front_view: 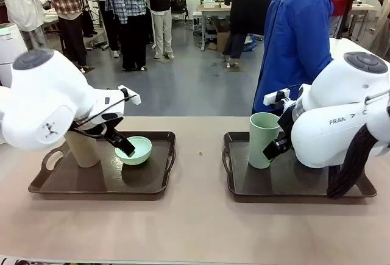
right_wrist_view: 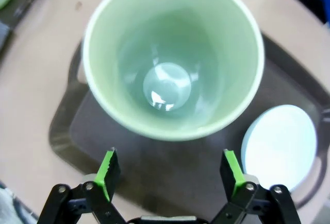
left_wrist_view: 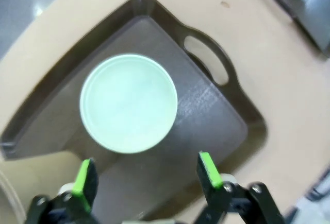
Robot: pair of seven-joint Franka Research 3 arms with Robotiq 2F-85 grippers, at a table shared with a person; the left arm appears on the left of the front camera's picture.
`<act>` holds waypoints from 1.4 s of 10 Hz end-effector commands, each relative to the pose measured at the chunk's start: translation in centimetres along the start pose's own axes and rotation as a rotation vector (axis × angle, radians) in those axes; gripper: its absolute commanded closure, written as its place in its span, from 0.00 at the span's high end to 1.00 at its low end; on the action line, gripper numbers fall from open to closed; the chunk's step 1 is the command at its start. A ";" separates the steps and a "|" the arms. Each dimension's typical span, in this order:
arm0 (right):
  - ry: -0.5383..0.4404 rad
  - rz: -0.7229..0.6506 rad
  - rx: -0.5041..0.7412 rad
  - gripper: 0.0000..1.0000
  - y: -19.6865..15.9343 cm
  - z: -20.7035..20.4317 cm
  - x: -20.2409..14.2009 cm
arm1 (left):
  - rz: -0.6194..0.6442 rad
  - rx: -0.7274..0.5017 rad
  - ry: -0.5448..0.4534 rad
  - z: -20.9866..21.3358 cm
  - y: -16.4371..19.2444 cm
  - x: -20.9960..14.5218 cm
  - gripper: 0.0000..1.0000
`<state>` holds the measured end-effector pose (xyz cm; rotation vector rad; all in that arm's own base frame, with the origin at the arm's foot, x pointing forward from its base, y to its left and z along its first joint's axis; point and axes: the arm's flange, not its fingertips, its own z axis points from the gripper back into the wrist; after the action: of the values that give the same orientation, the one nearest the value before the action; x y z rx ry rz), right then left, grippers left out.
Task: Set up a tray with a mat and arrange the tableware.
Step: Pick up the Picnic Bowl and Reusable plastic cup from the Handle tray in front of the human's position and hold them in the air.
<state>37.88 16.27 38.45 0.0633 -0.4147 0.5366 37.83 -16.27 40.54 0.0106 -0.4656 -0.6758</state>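
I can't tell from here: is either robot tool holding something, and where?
Nothing is held. Both are open: left tool by the mint bowl, right tool by the green cup.

Robotics lab: ppl (front_view: 128,15) standing on grey floor (front_view: 195,88), worktables (front_view: 210,9) in bkgd.

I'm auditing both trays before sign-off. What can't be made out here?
- Front view: the left arm covers the top of the tan cup.
- Front view: the right arm hides the right tray's right half.
- Left wrist view: blurred; the tan cup is cut off at the bottom-left corner.
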 end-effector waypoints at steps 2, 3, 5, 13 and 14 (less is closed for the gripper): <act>0.050 -0.094 -0.022 1.00 1.6 8.8 -10.3 | 0.128 -0.011 0.083 9.2 1.0 -7.1 1.00; 0.027 -0.158 0.036 1.00 -0.1 10.5 -11.7 | 0.210 -0.064 0.071 11.0 3.1 -7.1 1.00; -0.191 -0.285 0.284 1.00 -6.4 13.7 -14.0 | 0.383 -0.301 -0.048 13.4 9.1 -7.8 1.00; -0.457 -0.579 0.757 1.00 -17.8 9.4 -22.3 | 0.847 -1.007 -0.553 10.1 20.7 -19.4 1.00; -0.397 -0.576 0.785 1.00 -18.0 8.8 -22.0 | 0.852 -1.008 -0.554 10.2 19.4 -19.6 1.00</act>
<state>29.76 -16.78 42.05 1.0334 -0.5841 0.0673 32.96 13.52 45.07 -1.2917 -0.5483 0.0176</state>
